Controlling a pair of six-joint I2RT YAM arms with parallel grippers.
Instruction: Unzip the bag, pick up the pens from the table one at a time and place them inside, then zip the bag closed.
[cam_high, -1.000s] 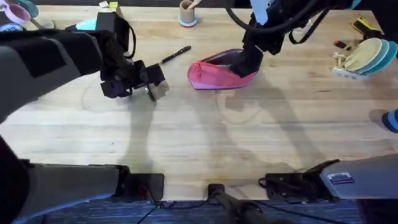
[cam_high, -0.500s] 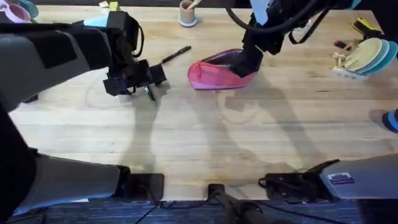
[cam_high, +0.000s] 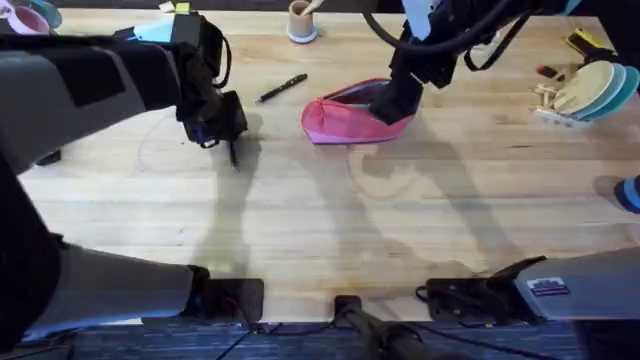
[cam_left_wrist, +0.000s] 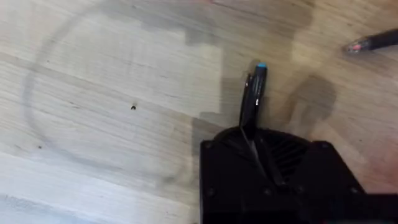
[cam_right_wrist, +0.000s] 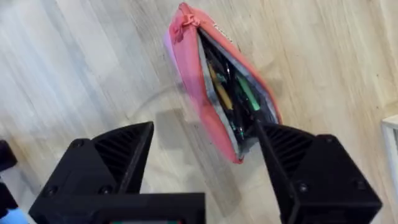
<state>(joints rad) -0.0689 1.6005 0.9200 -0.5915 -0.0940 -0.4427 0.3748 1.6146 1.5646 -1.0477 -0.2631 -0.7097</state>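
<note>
The pink bag (cam_high: 345, 122) lies unzipped at the back middle of the table (cam_high: 320, 220). Inside its gaping mouth (cam_right_wrist: 227, 93) are several pens. My right gripper (cam_high: 396, 100) is open at the bag's right end, and its fingers (cam_right_wrist: 292, 155) are clear of the rim of the opening. My left gripper (cam_high: 218, 125) is shut on a black pen with a blue tip (cam_left_wrist: 254, 93). It hangs left of the bag, and the pen (cam_high: 235, 152) points toward the front of the table. A second black pen (cam_high: 281, 88) lies on the wood between my left gripper and the bag.
A tan cup (cam_high: 302, 20) stands at the back edge. A white rack with plates (cam_high: 582, 92) sits at the right. A pink bowl (cam_high: 25, 18) is at the back left corner and a blue object (cam_high: 630, 192) at the right edge.
My left wrist has turned and shifted slightly toward the back of the table, and the gripper has closed on the pen. The right arm and the bag have not moved.
</note>
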